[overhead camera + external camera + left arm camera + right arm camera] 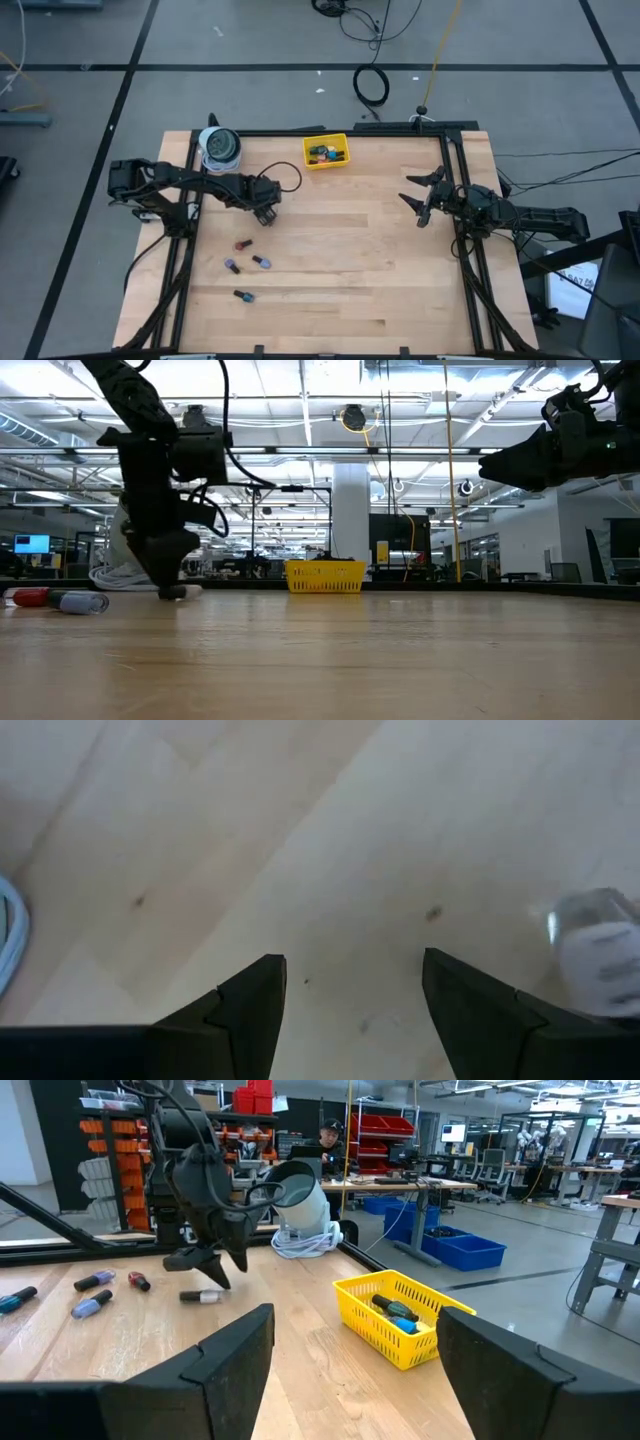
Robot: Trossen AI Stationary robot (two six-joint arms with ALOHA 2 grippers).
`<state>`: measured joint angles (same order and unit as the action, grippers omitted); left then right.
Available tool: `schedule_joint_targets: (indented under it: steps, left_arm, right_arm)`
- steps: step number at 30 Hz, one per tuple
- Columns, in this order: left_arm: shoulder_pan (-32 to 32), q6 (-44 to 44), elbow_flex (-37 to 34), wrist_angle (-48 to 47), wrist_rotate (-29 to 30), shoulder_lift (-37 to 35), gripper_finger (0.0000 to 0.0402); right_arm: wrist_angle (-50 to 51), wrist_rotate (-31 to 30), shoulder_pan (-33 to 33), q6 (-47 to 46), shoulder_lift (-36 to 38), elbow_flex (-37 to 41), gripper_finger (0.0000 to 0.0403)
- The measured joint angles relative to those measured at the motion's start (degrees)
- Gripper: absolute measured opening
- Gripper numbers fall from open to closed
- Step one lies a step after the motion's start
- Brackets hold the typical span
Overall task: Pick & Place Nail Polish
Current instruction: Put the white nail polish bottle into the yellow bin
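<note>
Wooden desk [340, 250] is carrying a pale nail polish bottle [202, 1295] just beside the released left end effector [205, 1265], well apart from the yellow tray [400, 1320], so it should be centring its fingers before clenching, while the right end effector [422, 197] is waiting released.

Table [350, 260]: pale wood planks, smooth matt. Tray [395, 1320]: yellow plastic mesh. Tool fingers [250, 1005]: matt black.

Bright, even ceiling strip lights [300, 400] wash the wooden table [340, 250], casting only soft shadows. The left wrist view is blurred; the low view's foreground is soft.
</note>
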<state>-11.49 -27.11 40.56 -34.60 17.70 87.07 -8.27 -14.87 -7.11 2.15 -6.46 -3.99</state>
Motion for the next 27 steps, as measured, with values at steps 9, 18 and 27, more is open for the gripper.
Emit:
schedule_joint_targets:
  steps: [9,18,27]
  left_arm:
    - [0.6,-11.93,0.55,-1.51,-6.48,-1.86,0.0232]
    - [10.63,-15.65,1.38,13.66,-16.5,-2.27,0.0232]
    - [16.61,-13.71,1.4,23.88,-11.22,-2.19,0.0232]
  right_arm:
    - [0.0,0.0,0.0,0.0,0.0,0.0,0.0267]
    - [-0.02,-0.01,0.0,0.07,0.0,0.0,0.0267]
    - [-0.04,-0.01,-0.01,0.02,0.0,0.01,0.0267]
